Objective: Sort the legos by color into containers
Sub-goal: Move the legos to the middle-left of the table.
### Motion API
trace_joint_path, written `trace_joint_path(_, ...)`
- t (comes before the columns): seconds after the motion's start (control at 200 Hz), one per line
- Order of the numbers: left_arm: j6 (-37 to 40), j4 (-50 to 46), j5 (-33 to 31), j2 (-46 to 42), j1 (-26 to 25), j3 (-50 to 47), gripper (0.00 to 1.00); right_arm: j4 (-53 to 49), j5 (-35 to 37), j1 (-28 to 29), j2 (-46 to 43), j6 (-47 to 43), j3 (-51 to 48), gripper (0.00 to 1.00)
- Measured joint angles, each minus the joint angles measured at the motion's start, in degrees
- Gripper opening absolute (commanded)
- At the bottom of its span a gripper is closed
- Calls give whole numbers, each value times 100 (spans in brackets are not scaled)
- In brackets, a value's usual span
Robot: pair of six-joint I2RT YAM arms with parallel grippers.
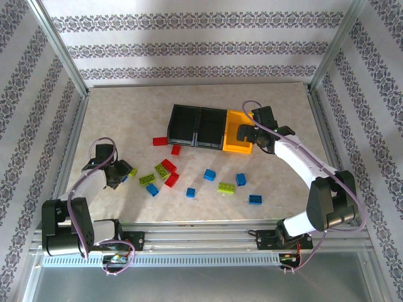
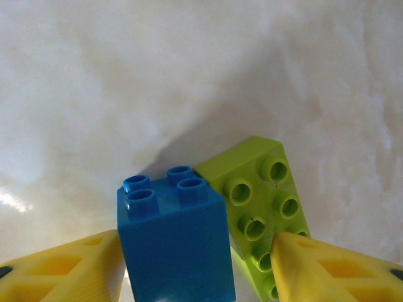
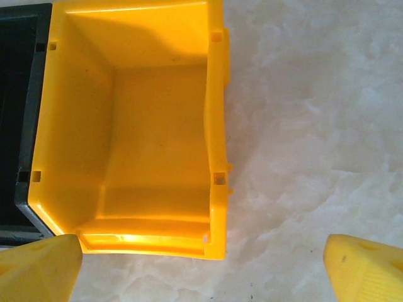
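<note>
Picking blue brick (image 2: 173, 242): left gripper (image 2: 195, 258) half-open astride it, seemingly ungripped; right gripper (image 3: 201, 258) wide, empty. Next: clamp, excluding lime brick (image 2: 261, 189).

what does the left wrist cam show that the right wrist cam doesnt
Left wrist view: a blue brick lying on its side in the left gripper, with a jaw on either side of it, and a lime green brick lying close against its right side. Right wrist view: the yellow bin seen from above with nothing visible inside, the black bin joined to its left edge, and the right gripper wide open at the bin's near end. Shared: the pale marbled table and yellow fingertips in the bottom corners.
</note>
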Motion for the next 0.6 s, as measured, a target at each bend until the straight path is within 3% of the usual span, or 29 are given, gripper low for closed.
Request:
trace_joint_path(0.35, 535, 44, 149, 402, -17, 345, 55, -2, 0, 59, 52, 11, 33, 98)
trace_joint_path(0.6, 885, -149, 140, 562, -341, 638, 50, -2, 0, 70, 243, 68, 138, 98)
